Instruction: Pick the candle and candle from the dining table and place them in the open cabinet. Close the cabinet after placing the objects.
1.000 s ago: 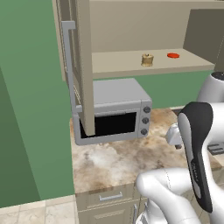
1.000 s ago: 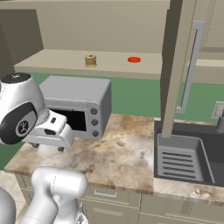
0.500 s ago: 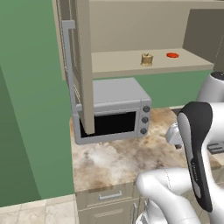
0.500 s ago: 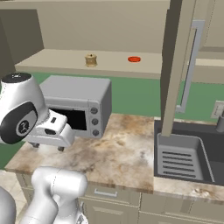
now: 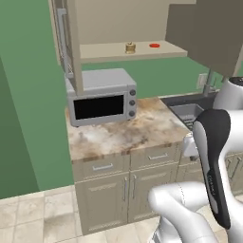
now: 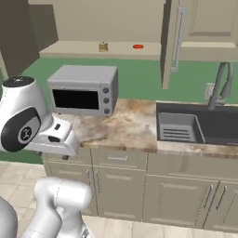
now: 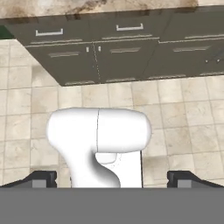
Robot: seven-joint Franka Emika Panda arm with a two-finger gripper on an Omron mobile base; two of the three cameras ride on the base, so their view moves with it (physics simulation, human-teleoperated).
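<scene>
A squat golden-brown candle [image 5: 130,47] [image 6: 103,46] stands on the beige shelf of the open wall cabinet [image 5: 104,52] [image 6: 69,49], above the microwave. The cabinet's tall doors [image 5: 71,47] [image 6: 172,42] hang open on both sides, each with a silver bar handle. My gripper [image 7: 112,177] is open and holds nothing. Its two dark fingertips [image 7: 43,177] stand far apart and point down at the tiled floor in front of the lower cupboards. The hand hangs low, well below the shelf. The dining table is out of view.
A flat red disc [image 5: 154,45] [image 6: 138,46] lies on the shelf right of the candle. A grey microwave [image 5: 102,102] [image 6: 83,90] sits on the marbled counter [image 5: 118,133] [image 6: 125,125], with a dark sink [image 6: 195,125] and faucet [image 6: 223,83] to its right.
The whole picture has shifted: the base has backed away from the counter, so lower cupboards and floor now show. The gripper stays open.
</scene>
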